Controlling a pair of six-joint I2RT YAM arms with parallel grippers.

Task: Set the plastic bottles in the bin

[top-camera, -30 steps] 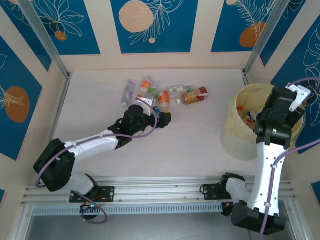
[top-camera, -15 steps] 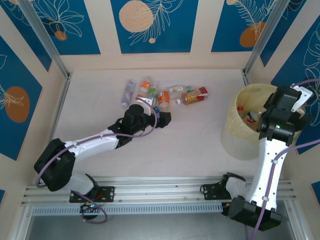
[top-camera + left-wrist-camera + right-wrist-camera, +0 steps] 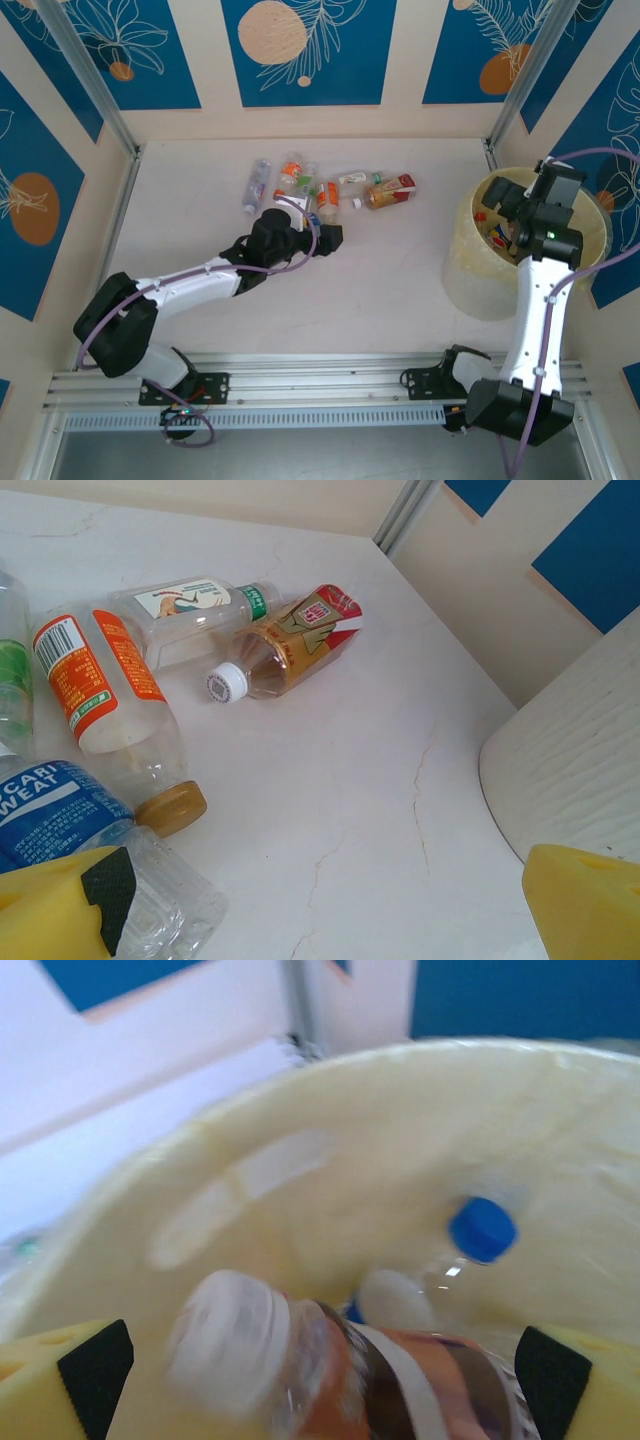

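On my right gripper (image 3: 320, 1390) the yellow pads (image 3: 45, 1390) sit in the two bottom corners of the wrist view, spread wide, so I read the jaws as open. Between them, bottom centre, is a white-capped bottle (image 3: 410, 1395) with an orange label, smeared by blur. I cannot tell whether it touches either pad. I judge this a release: the hand hangs over the bin (image 3: 300, 1100) so that whatever leaves the fingers lands inside. Beyond, right of centre, a blue-capped bottle (image 3: 482, 1228) lies against the pale inner wall, and the handle slot (image 3: 240, 1190) shows toward the upper left.

My left gripper (image 3: 320, 910) is spread wide too, gripping nothing, its pads in the bottom corners of its view. A blue-labelled bottle (image 3: 60, 800) lies at the lower left, against the left-hand pad. Its clear body pokes just into the gap, but most of it lies off to the frame's left. Next out is an orange-labelled bottle (image 3: 100, 690) close beside it, then a green-capped clear bottle (image 3: 195, 605) and a brown-filled bottle (image 3: 290, 645) toward upper centre. I'd guess the hand is held well above the table to line up on the nearest one, and I'd shift it toward frame left to straddle that bottle. In the overhead view the loose bottles lie upper centre and the bin is at the right edge, well apart.
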